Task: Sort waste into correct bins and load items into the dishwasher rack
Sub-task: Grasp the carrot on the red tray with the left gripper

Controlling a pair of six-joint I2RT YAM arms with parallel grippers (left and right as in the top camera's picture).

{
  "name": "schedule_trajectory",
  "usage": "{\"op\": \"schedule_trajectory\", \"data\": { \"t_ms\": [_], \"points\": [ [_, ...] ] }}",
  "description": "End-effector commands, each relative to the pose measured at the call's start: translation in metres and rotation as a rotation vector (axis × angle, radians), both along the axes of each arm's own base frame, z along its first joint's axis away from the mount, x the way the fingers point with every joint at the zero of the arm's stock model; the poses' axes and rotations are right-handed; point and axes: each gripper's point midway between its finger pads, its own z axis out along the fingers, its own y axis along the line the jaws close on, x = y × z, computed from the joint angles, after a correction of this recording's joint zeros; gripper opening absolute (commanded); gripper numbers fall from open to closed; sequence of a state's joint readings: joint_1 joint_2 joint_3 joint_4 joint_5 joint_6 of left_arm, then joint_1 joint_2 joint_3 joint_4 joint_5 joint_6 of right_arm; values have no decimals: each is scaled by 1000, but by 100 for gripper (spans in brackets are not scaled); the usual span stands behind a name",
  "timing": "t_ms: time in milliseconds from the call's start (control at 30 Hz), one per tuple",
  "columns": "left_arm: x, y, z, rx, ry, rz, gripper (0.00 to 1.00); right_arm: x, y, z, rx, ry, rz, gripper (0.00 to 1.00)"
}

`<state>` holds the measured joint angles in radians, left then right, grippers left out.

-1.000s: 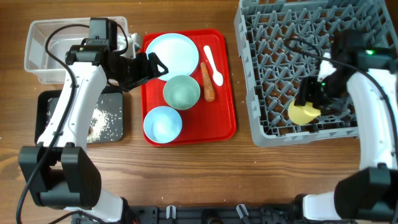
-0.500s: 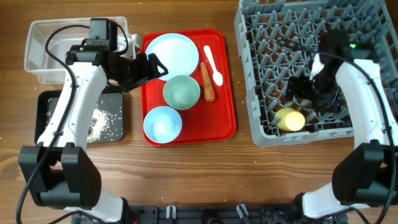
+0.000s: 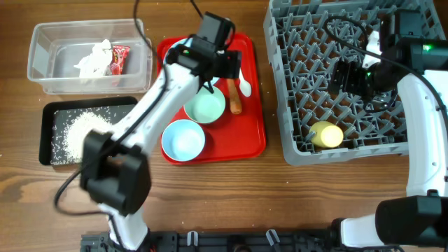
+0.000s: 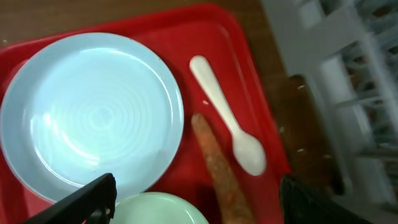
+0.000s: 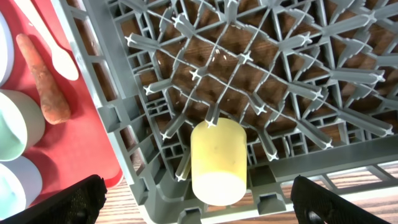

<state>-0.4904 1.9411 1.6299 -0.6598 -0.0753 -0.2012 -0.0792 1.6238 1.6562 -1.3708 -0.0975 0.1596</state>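
Wooden table (image 3: 210, 189): my left gripper (image 4: 198, 202) and right gripper (image 5: 205, 202) gape empty; left risks snagging spoon (image 4: 217, 109) beside carrot (image 4: 221, 177).

I note a glossy red plastic tray (image 3: 248, 122), a smooth glossy plate (image 4: 93, 118), a matt grey plastic rack (image 5: 124, 115) and a wood-grain worktop (image 3: 210, 203).

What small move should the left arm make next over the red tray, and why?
Probably lower the left fingers straight down around the orange carrot stick. They stand open, one on each side of the stick, which lies on the red tray between the white spoon and the blue plate. It is waste not yet binned.
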Motion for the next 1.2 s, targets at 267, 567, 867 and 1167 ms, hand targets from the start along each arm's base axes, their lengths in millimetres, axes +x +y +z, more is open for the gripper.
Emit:
{"op": "schedule_trajectory", "data": {
  "t_ms": [267, 567, 867, 1167],
  "points": [
    [-20, -33, -115, 168, 158, -78, 68, 2, 7, 9, 31, -31, 14, 98],
    [-28, -37, -131, 163, 205, -100, 49, 3, 7, 9, 31, -34, 14, 98],
    [-41, -52, -141, -5, 290, 225, 23, 1, 7, 9, 31, -26, 16, 98],
    [-25, -56, -43, -65, 208, 208, 9, 1, 7, 9, 25, -29, 37, 98]
  ]
}}
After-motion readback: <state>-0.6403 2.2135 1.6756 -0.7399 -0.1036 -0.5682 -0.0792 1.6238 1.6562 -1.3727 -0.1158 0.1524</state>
